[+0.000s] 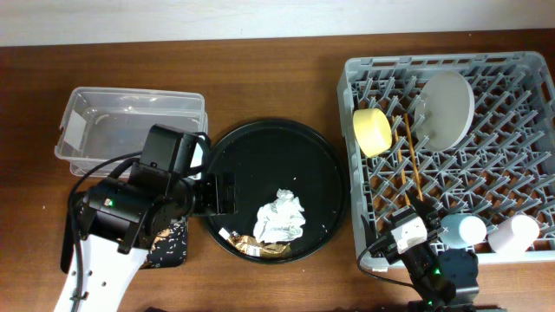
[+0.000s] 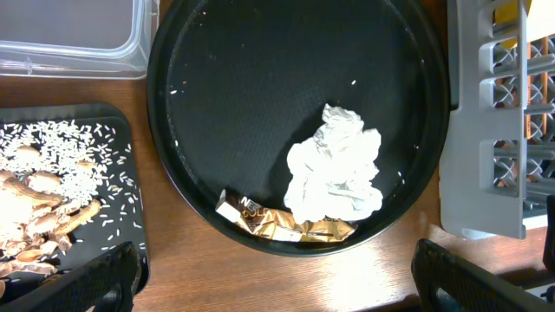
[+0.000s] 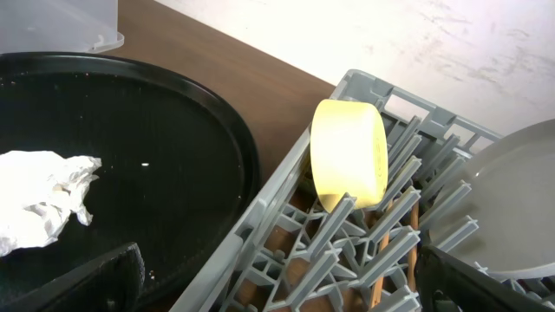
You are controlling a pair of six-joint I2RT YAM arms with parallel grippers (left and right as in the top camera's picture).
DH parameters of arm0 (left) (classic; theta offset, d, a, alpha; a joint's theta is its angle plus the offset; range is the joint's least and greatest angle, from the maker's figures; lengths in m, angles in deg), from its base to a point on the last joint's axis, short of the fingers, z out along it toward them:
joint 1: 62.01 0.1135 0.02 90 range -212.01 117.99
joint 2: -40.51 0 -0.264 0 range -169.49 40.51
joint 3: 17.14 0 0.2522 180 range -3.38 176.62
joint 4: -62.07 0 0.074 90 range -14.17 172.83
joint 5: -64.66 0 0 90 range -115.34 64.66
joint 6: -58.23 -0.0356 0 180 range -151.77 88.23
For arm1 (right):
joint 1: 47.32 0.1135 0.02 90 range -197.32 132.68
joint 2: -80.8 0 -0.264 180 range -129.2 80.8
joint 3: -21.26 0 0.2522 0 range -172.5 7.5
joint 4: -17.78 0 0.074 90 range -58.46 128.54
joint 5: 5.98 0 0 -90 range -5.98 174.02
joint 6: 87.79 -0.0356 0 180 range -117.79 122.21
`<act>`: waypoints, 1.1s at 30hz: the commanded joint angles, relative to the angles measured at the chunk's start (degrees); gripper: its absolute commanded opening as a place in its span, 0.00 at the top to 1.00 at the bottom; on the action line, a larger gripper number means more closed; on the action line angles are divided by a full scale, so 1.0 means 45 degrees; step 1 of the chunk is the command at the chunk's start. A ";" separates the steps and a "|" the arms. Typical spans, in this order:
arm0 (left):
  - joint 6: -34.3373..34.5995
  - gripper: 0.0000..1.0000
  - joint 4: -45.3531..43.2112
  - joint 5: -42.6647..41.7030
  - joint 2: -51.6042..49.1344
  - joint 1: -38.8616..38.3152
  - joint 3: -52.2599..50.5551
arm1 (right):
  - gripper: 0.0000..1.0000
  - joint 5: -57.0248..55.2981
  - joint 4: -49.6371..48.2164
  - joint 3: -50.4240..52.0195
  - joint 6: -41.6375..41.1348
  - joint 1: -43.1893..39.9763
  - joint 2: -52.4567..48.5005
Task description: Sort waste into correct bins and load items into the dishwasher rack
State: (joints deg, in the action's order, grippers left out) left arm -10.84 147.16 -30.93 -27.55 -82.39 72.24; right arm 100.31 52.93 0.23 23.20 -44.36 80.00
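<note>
Far left, 10 o'clock on the table: clear tub (image 1: 130, 130), nothing visible inside. Below it at 8 o'clock is the small black tray (image 2: 139, 208), half hidden by the left arm from overhead. The left wrist view shows it carrying rice grains and brownish food scraps (image 2: 39, 217).

The left gripper (image 2: 273, 277) hovers at the 9 o'clock edge of the round black tray (image 1: 260, 165), fingers spread wide, nothing between them.

On the round tray, a crumpled napkin (image 1: 280, 218) lies at about 5 o'clock. A foil wrapper (image 1: 260, 249) sits at 6 o'clock against the rim, touching the napkin's lower edge. A few white crumbs are scattered about.

Right: the dishwasher rack (image 1: 434, 61) holds the yellow bowl (image 1: 373, 130) on edge at 10 o'clock and the plate (image 1: 444, 108) leaning at 12. The chopsticks (image 1: 412, 165) lie among the pegs near the middle. One small cup (image 1: 461, 230) and a second (image 1: 513, 232) sit at 5 o'clock. The right gripper (image 3: 277, 286) sits at the rack's 7 o'clock corner, spread wide and empty.

Our reading: loading looks complete, and the step in hand is the waste — napkin first, left arm.

- Centre over the napkin's upper lobe, away from the wrapper, so the foil is not dragged along.
- Close fully, since paper compresses.
- Lift above the rim before swinging toward the tub at 10 o'clock.
- We judge the wrapper goes to the tub too — the small tray holds only food.
</note>
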 commanded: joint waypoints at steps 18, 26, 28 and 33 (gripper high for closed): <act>-0.0151 0.01 -0.0015 -0.0034 0.0029 0.0068 0.0019 | 0.02 -0.0107 -0.4085 0.1545 -0.0053 -0.0092 0.0117; 0.0627 0.01 -0.0112 -0.0418 0.0029 0.0068 0.0019 | 0.02 -0.0107 -0.4085 0.1545 -0.0053 -0.0092 0.0107; 0.2089 0.01 -0.0865 -0.1010 0.0015 0.0068 0.0019 | 0.02 -0.0107 -0.4085 0.1545 -0.0053 -0.0092 0.0107; 0.2152 0.01 -0.1860 -0.1481 -0.0019 0.0068 0.0019 | 0.02 -0.0107 -0.4085 0.1545 -0.0053 -0.0092 0.0107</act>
State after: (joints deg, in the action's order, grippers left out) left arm -3.09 139.55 -35.91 -27.55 -82.39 72.19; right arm 100.29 34.48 6.70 23.27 -44.40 80.17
